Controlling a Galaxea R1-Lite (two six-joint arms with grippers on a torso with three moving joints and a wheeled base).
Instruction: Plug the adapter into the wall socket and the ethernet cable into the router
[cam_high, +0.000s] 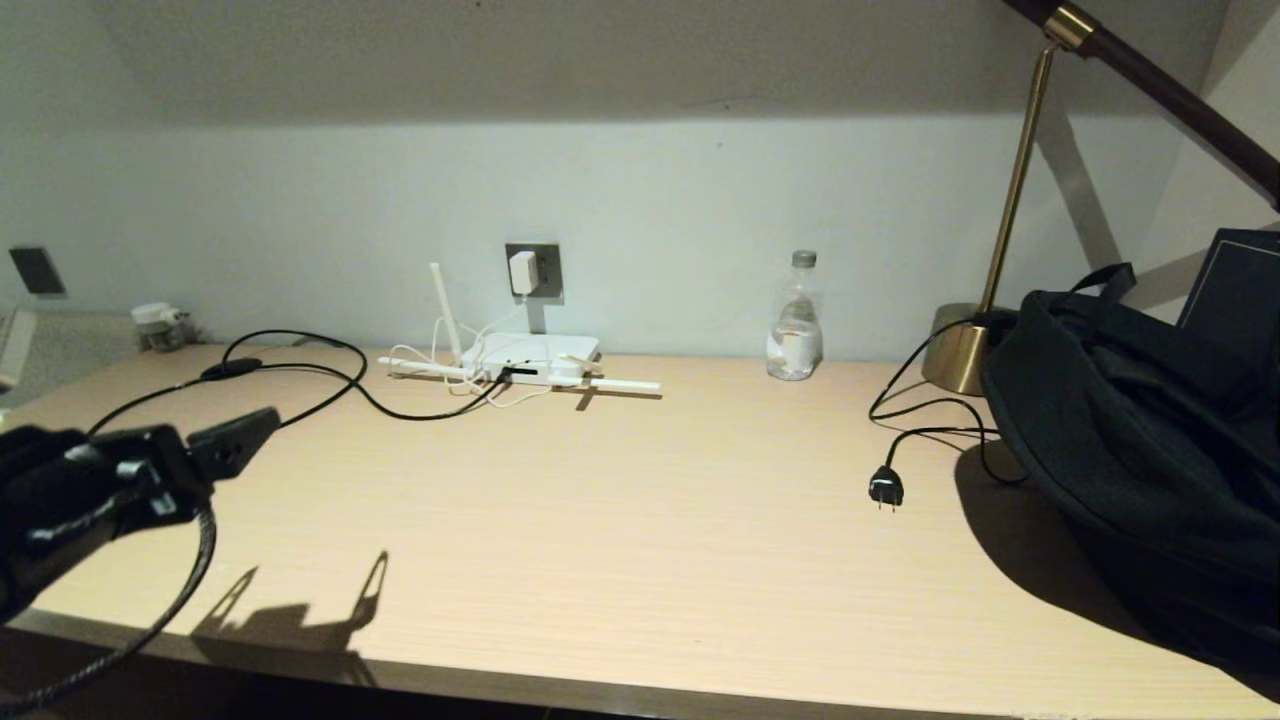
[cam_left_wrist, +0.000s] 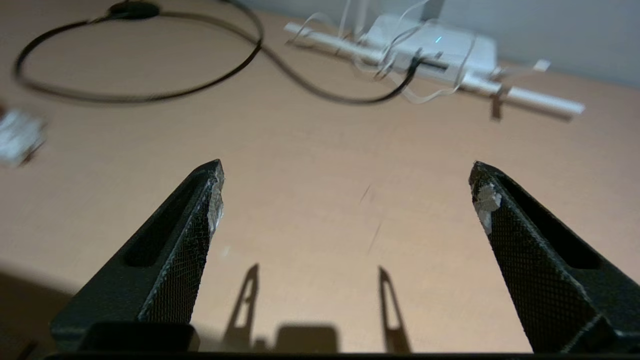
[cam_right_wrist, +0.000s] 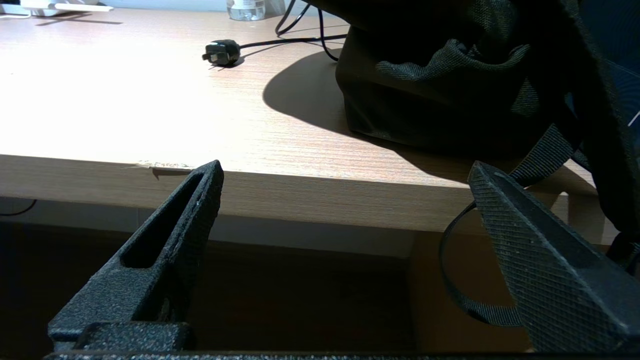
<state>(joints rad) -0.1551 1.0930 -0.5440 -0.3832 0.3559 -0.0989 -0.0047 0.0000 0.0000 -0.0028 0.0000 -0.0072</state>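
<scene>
The white adapter (cam_high: 522, 272) sits in the grey wall socket (cam_high: 546, 253) at the back of the desk, its thin white cord dropping to the white router (cam_high: 535, 352) below. The black ethernet cable (cam_high: 345, 372) loops over the desk and its end runs into the router's front edge (cam_left_wrist: 419, 61). Low over the desk's front left hangs my left gripper (cam_high: 240, 440) (cam_left_wrist: 347, 172), open and empty, well short of the router (cam_left_wrist: 450, 47). My right gripper (cam_right_wrist: 345, 167) is open and empty, below the desk's front edge beside a bag strap.
A water bottle (cam_high: 797, 318) stands at the back. A brass lamp base (cam_high: 955, 352) with a loose black two-pin plug (cam_high: 886, 488) and a large black bag (cam_high: 1130, 440) fill the right side. A dark wall plate (cam_high: 37, 270) and a small white object (cam_high: 155, 322) are far left.
</scene>
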